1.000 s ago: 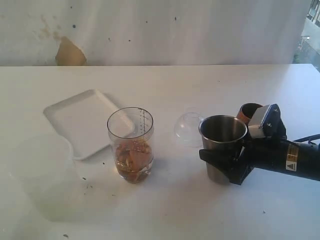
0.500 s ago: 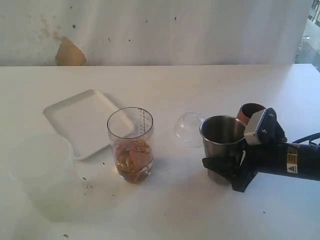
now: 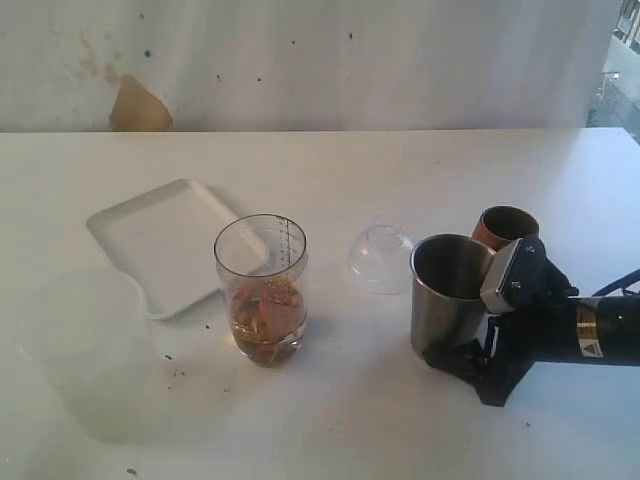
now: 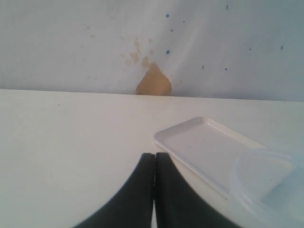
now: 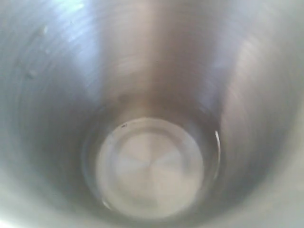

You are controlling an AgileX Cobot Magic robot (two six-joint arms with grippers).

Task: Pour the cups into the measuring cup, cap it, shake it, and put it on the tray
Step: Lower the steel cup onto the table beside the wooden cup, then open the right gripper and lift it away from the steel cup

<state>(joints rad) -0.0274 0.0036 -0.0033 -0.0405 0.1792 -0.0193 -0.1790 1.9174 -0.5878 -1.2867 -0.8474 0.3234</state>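
Note:
The steel tumbler stands upright at the right, just in front of the brown wooden cup. My right gripper is shut around the tumbler's base. In the right wrist view only the tumbler's bare inside shows, and the fingers are hidden. The measuring cup stands mid-table, uncapped, with brown pieces in its bottom. Behind and left of it lies the white tray, also seen in the left wrist view. My left gripper is shut on nothing, hovering near the tray.
A small clear dome cap lies between the measuring cup and the tumbler. A cloudy translucent plastic cup stands at the front left; its rim overlaps the tray in the left wrist view. Crumbs dot the white table.
My right gripper has moved down along the steel tumbler, which has shifted slightly to the right, closer to the wooden cup. The measuring cup, cap and tray have not moved.

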